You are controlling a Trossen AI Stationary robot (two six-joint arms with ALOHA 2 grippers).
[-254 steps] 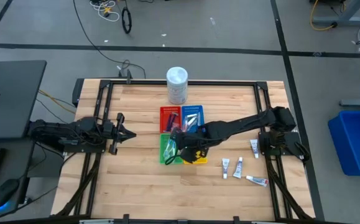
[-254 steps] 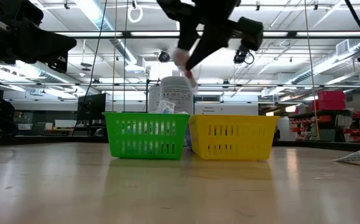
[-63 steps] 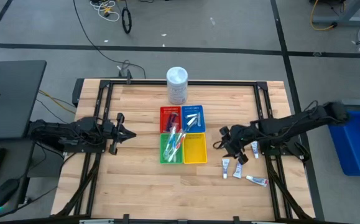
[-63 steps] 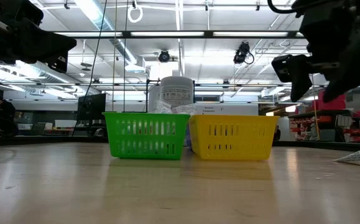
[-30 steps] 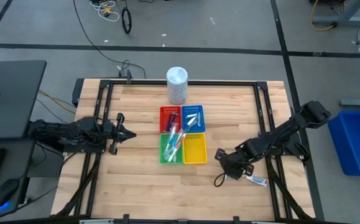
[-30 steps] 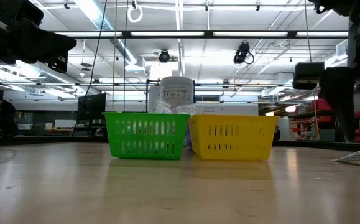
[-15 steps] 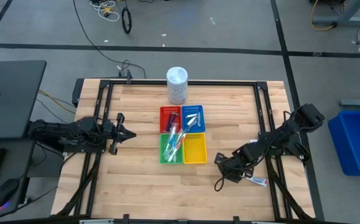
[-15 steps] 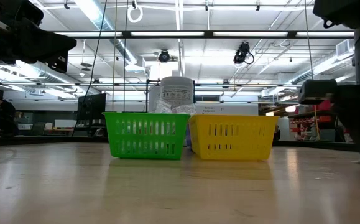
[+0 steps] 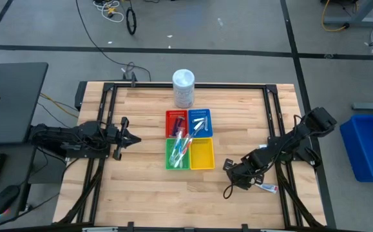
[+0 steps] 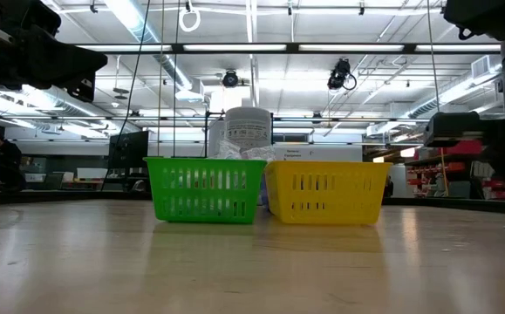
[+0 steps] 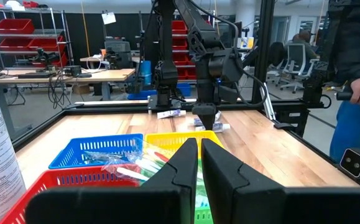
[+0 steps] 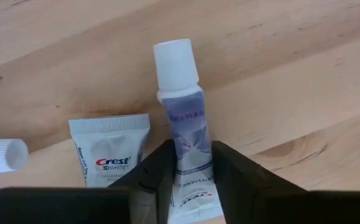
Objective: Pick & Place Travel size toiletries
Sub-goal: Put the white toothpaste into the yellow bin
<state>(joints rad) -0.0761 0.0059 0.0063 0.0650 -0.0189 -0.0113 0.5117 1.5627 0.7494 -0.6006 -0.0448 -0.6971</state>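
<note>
Only the right wrist view shows the right gripper (image 12: 191, 155) pinching a white tube (image 12: 186, 127) on the desk (image 12: 279, 81); the neighbouring tube (image 12: 109, 149) reads "Crest 3D White".

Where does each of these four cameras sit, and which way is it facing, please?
High view: above the table, looking straight down; both arms show, the right gripper low over the toothpaste tubes.
Low view: at table-top height, looking level at the green basket and yellow basket; dark arm parts at the edges.
Left wrist view: on the waiting left arm, looking past the left gripper across the baskets to the right arm.
Right wrist view: looking down, its jaws around a toothpaste tube.
Shared: the high and low views both show the white tub.
</note>
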